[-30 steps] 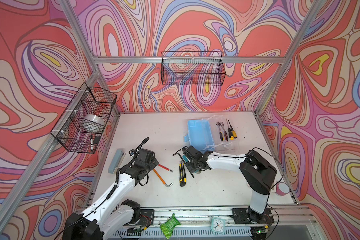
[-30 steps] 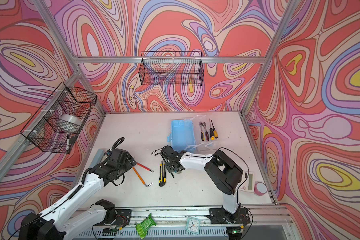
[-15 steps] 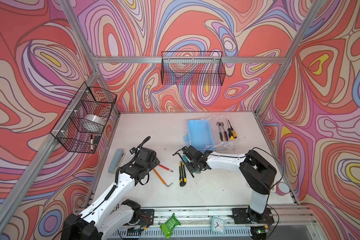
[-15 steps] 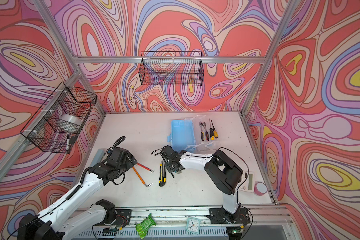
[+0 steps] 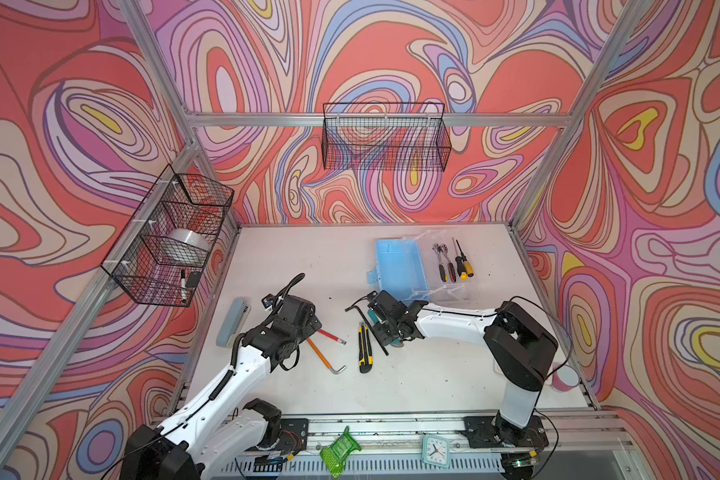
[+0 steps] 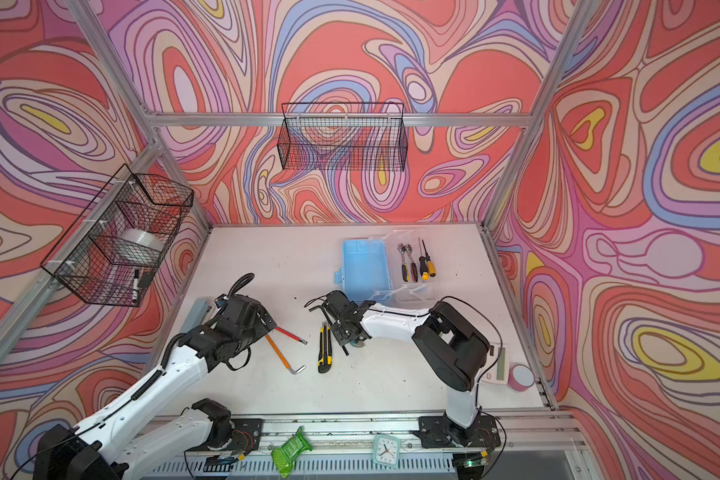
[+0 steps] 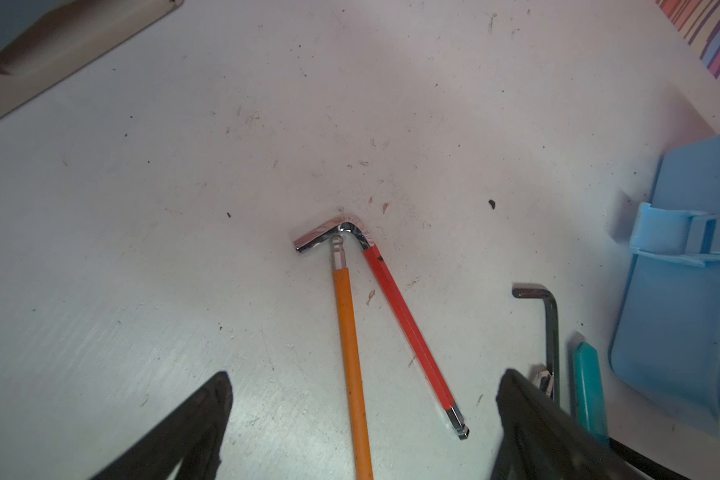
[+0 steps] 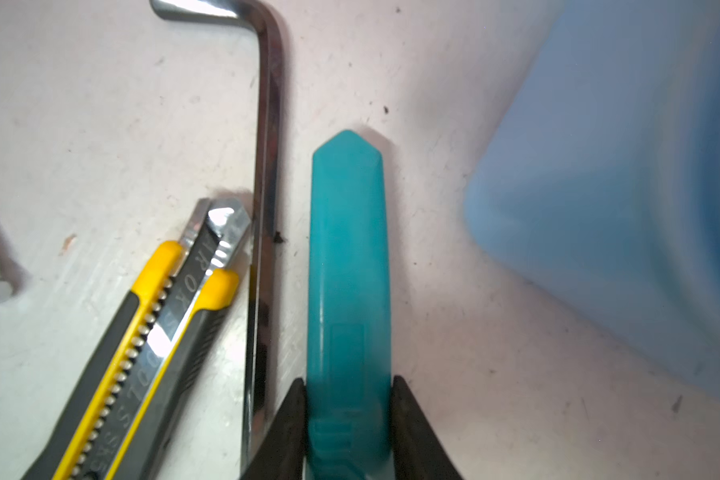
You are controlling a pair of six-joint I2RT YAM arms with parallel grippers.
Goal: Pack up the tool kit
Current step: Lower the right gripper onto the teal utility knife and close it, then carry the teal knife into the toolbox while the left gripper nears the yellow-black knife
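The light blue tool kit box (image 5: 402, 266) lies open at the back of the table, with screwdrivers and ratchets (image 5: 449, 262) on clear plastic beside it. My right gripper (image 8: 348, 395) is shut on a teal utility knife (image 8: 348, 270) that lies on the table just in front of the box. A black hex key (image 8: 267, 166) and a yellow-black utility knife (image 8: 154, 345) lie right beside it. My left gripper (image 7: 362, 399) hangs open low over an orange hex key (image 7: 350, 353) and a red hex key (image 7: 408, 328), touching neither.
A grey-blue stapler (image 5: 233, 320) lies near the left wall. A calculator (image 6: 497, 361) and a pink roll (image 6: 520, 376) sit at the right front corner. Wire baskets (image 5: 171, 237) hang on the left and back walls. A small clock (image 5: 435, 449) sits on the front rail.
My right gripper's jaws have drawn in a little onto the teal knife. Both arms and the loose tools keep their places.
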